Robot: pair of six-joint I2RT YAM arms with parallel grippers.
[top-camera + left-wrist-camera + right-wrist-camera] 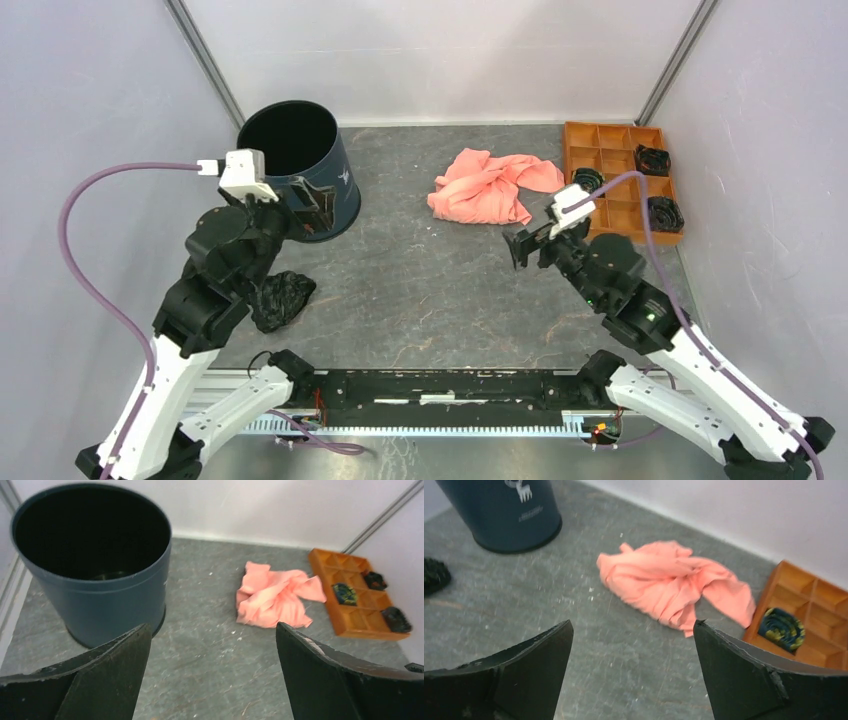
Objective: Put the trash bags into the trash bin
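The navy trash bin (pixel 343 192) stands upright at the back left, its black inside showing nothing in it. It fills the left of the left wrist view (pixel 110 600) and shows with its white mark in the right wrist view (pixel 489 520). The black trash bag (pixel 282 298) lies crumpled on the table beside my left arm, in front of the bin; its edge shows in the right wrist view (pixel 434 575). My left gripper (pixel 314 206) is open and empty (pixel 212 630), just in front of the bin. My right gripper (pixel 522 246) is open and empty (pixel 633 625), above the table's middle right.
A salmon-pink cloth (pixel 492 186) lies bunched at the back middle (pixel 275 597) (pixel 669 585). An orange compartment tray (pixel 612 172) with dark rolled items stands at the back right (pixel 360 617) (pixel 811 597). Walls close in the left, back and right.
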